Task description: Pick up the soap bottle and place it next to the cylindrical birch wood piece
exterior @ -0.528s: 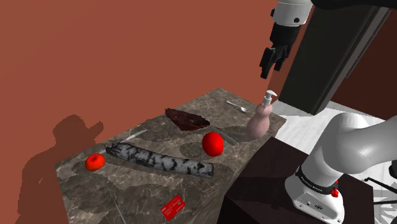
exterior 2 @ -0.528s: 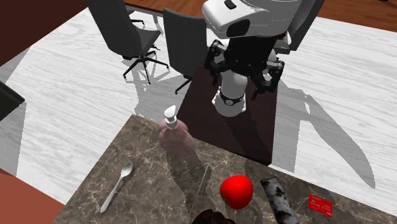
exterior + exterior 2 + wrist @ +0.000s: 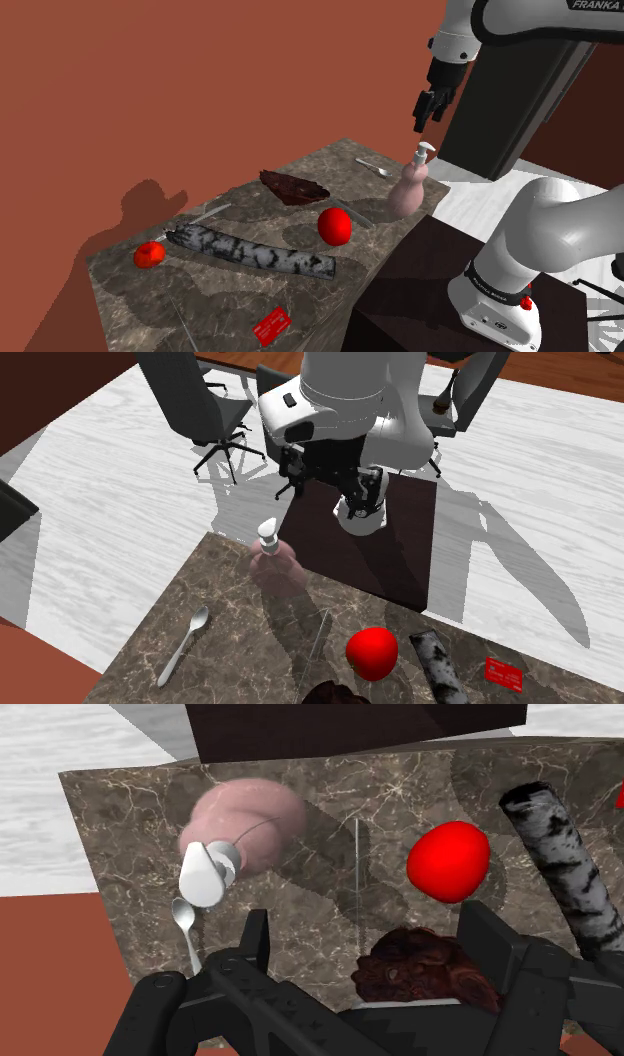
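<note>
Above the pink soap bottle point(image 3: 408, 190), the hand point(image 3: 425, 118) has turned since earlier, fingers apart, holding nothing.

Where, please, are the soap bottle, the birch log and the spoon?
soap bottle point(image 3: 408, 192): shoulder view, on its pink body.
birch log point(image 3: 255, 252): shoulder view, mid-length on its bark.
spoon point(image 3: 199, 619): second exterior view, on its bowl.
</note>
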`<action>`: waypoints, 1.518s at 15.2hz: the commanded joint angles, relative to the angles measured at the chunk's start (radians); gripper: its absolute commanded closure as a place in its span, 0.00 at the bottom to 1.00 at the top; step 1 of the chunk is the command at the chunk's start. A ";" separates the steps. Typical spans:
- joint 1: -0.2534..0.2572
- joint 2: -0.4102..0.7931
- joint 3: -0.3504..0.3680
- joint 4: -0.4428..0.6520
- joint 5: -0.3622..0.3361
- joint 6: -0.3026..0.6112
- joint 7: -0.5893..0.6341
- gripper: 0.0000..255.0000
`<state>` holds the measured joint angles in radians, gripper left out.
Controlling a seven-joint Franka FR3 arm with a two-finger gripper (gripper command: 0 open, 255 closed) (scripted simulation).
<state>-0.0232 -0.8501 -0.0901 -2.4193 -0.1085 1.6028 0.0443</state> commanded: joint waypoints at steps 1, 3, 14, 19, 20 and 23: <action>-0.015 0.001 -0.046 -0.035 -0.027 0.040 -0.041 0.00; -0.029 0.011 -0.092 -0.065 -0.053 0.082 -0.080 0.00; -0.078 0.103 -0.267 -0.179 -0.145 0.297 -0.210 0.00; -0.081 0.114 -0.279 -0.219 -0.154 0.349 -0.209 0.00; -0.081 0.114 -0.279 -0.219 -0.154 0.349 -0.209 0.00; -0.081 0.114 -0.279 -0.219 -0.154 0.349 -0.209 0.00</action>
<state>-0.1038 -0.7356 -0.3684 -2.6383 -0.2627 1.9516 -0.1641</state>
